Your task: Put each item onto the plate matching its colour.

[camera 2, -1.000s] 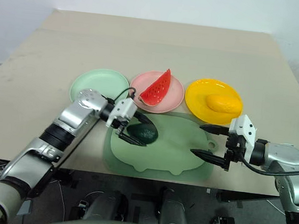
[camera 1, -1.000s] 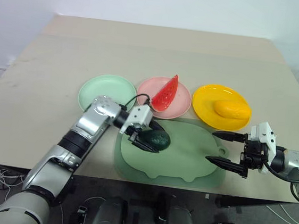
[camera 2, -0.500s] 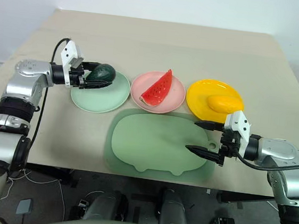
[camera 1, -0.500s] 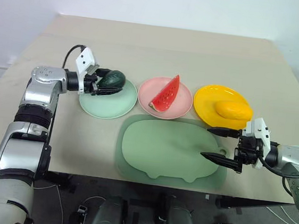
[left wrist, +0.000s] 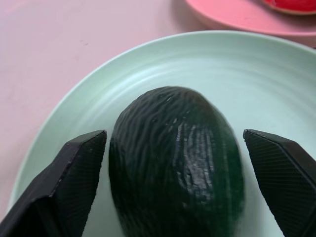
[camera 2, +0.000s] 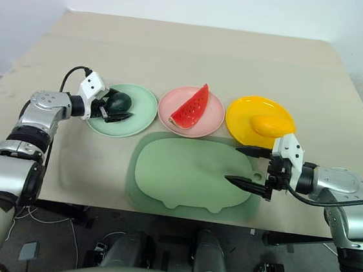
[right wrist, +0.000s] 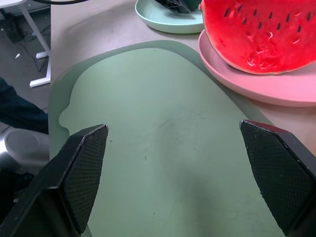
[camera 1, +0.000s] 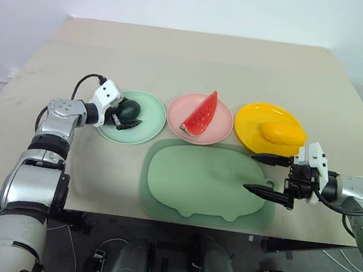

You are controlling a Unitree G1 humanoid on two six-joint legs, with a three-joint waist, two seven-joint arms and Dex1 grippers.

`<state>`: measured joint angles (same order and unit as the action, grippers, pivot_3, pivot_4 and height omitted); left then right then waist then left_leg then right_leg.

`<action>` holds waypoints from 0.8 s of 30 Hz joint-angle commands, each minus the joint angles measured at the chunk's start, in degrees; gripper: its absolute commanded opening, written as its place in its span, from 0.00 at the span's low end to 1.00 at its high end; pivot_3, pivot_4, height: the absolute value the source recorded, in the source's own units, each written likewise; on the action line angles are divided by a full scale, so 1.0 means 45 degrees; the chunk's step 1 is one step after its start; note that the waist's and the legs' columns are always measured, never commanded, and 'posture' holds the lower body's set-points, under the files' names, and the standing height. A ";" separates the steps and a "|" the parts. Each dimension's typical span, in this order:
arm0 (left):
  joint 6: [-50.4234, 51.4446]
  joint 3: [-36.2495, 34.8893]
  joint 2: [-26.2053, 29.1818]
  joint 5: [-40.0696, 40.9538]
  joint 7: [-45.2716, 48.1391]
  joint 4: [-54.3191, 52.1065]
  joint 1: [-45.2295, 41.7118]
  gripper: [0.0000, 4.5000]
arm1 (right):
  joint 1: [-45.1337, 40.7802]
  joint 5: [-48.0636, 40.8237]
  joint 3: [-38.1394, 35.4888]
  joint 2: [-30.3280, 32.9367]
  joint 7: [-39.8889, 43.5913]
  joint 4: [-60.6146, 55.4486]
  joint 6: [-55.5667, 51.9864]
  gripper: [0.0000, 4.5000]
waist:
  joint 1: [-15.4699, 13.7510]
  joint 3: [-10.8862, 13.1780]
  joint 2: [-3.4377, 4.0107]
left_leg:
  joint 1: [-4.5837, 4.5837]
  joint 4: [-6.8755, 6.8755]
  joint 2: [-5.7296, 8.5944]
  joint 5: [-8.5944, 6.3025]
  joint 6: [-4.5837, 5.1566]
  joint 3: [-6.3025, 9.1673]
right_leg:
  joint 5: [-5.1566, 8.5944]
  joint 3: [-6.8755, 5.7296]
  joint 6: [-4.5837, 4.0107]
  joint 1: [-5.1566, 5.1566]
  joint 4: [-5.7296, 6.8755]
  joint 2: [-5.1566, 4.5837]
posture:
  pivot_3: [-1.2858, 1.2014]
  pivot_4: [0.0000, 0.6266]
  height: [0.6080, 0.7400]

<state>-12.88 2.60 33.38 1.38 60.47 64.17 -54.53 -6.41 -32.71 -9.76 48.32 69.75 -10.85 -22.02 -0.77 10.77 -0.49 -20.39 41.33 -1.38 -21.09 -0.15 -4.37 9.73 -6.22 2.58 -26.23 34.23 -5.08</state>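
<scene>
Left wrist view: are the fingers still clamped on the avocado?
No: the left gripper stands open, its fingers clear of the avocado, which lies on the mint green plate.

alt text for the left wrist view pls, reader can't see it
A dark green avocado lies on a mint green plate, between the left gripper's two black fingers, which stand open on either side of it. Past the plate, the edge of a pink plate shows.

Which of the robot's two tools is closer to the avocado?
The left tool: its open fingers flank the avocado on the mint green plate. The right tool hovers over the green mat's right edge.
</scene>
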 commanded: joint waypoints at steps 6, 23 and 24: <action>0.0164 -0.1589 0.1222 0.1443 0.1188 -0.2089 0.0245 1.00 | 0.0078 -0.0217 -0.0416 0.0151 0.0124 -0.0195 0.0132 1.00 | 0.0030 0.0001 -0.0002 | -0.0001 0.0000 -0.0005 0.0001 -0.0002 -0.0001 | -0.0001 0.0000 -0.0001 -0.0004 0.0001 0.0000 | 0.52 0.24 0.97; 0.1760 -0.9172 0.2715 0.7339 0.3371 -1.0993 1.2615 1.00 | 0.1054 0.0063 -0.2635 0.0596 -0.0057 0.1109 0.0874 1.00 | -0.0060 -0.0003 0.0004 | 0.0014 -0.0012 -0.0057 -0.0031 0.0049 -0.0018 | 0.0003 0.0025 -0.0009 -0.0020 -0.0014 -0.0008 | 0.52 0.24 0.97; 0.1693 -0.9284 0.2564 0.7397 0.3362 -1.1090 1.2960 1.00 | 0.1140 0.0175 -0.2805 0.0581 -0.0159 0.1215 0.1062 1.00 | -0.0058 -0.0005 0.0000 | 0.0015 -0.0013 -0.0058 -0.0031 0.0050 -0.0019 | 0.0003 0.0026 -0.0009 -0.0020 -0.0020 -0.0009 | 0.52 0.24 0.97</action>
<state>-3.64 -36.46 44.99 33.12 75.93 16.66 3.15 -1.55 -32.11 -19.38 50.27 69.64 -5.67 -18.93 -1.03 10.75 -0.49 -20.32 41.27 -1.64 -21.23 0.08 -4.45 9.74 -6.10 2.54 -26.31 34.14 -5.12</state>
